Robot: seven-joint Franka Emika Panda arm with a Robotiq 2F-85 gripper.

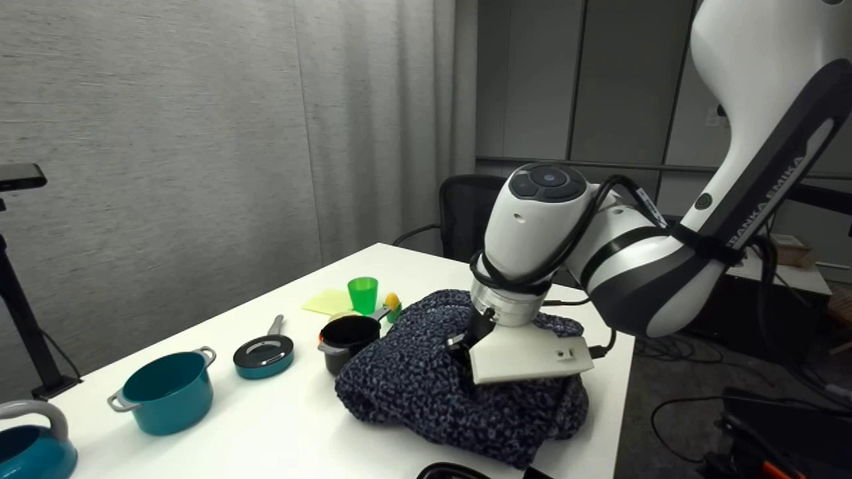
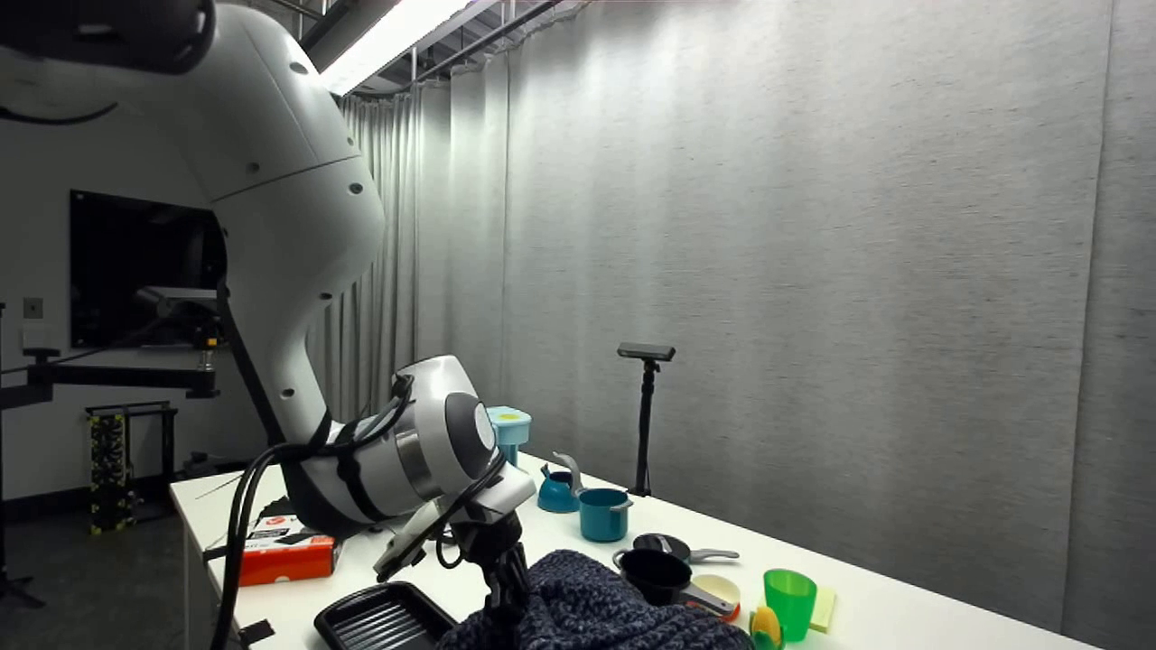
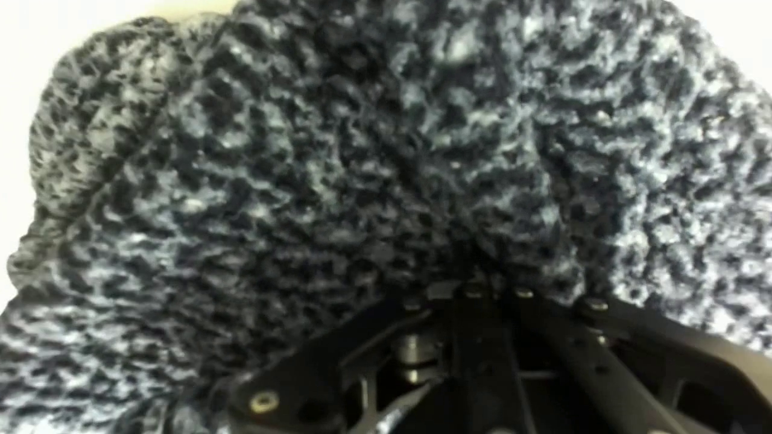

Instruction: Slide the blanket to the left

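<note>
Grey curtain is backing the worktop. Rumpled blanket is lying there, beneath and around the fingers, which are apparently pinching a fold, tips hidden. Much blanket is lying between them and black pot; no clear long axis showing.

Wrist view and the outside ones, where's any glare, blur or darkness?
Wrist view: the blanket looks blurry and grainy, the table beyond washed out white, the gripper nearly black; in an exterior view, the ceiling light burns out white; in an exterior view, the wall panels look dim.
</note>
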